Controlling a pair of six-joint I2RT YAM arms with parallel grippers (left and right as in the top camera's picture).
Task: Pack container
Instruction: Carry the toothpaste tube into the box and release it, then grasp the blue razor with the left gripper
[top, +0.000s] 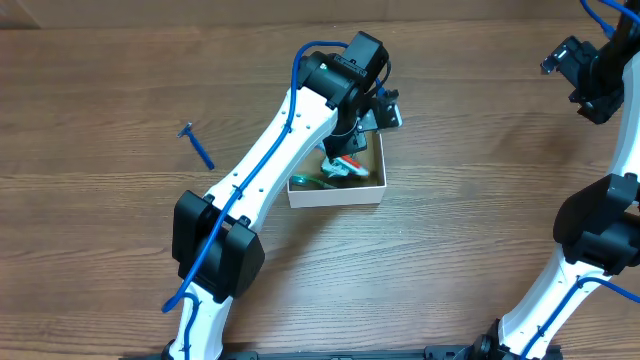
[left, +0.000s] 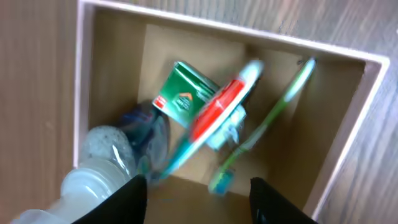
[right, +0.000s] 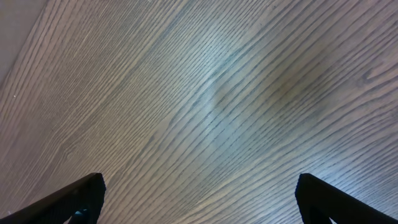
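The container is a shallow white-walled cardboard box with a brown inside, at the table's middle; it fills the left wrist view. Inside lie a green carton, a red and white toothpaste tube, a green toothbrush and a dark bottle with a clear cap. My left gripper is open and empty, hovering just above the box. My right gripper is open and empty over bare wood at the far right.
A blue razor lies on the wood to the left of the box, beyond the left arm. The table is plain wood grain all around.
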